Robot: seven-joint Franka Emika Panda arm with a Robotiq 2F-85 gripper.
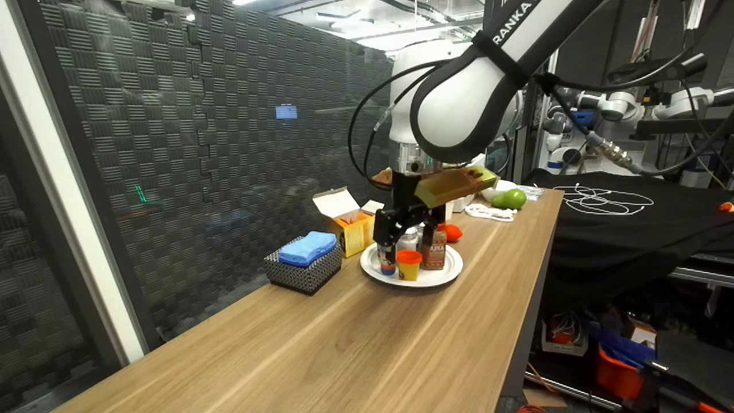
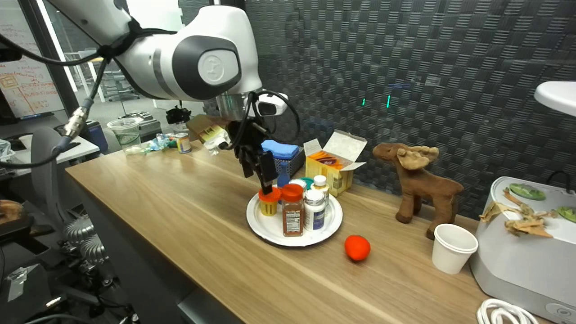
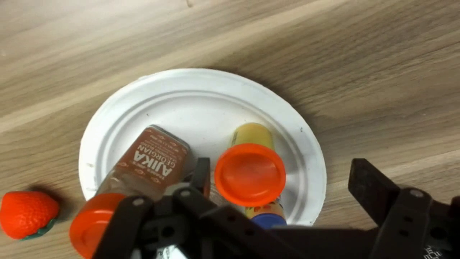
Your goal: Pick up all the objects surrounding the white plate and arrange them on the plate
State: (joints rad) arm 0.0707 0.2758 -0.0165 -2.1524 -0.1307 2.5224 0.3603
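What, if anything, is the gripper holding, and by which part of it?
Nothing is held: the gripper is wide open, and the red-lidded yellow tub stands on the white plate.

Ajika jar (image 3: 145, 171) part-hidden, white cord (image 2: 498, 307) cut off

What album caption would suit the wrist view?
A white plate bearing an Ajika bottle and an orange-lidded yellow tub beneath an open gripper, a red strawberry lying alongside.

Robotics lab w/ some office bits: Franka arm (image 1: 459, 109) over a wood-look table (image 1: 344, 355), more robot arms (image 1: 620, 107) in the bkgd of an exterior view, plus cabling (image 2: 76, 120) & dark foam-like wall panels (image 1: 229, 115). Scribbled-on whiteboard (image 2: 33, 85) & grey chair (image 2: 45, 166) show in an exterior view, office-type equip.
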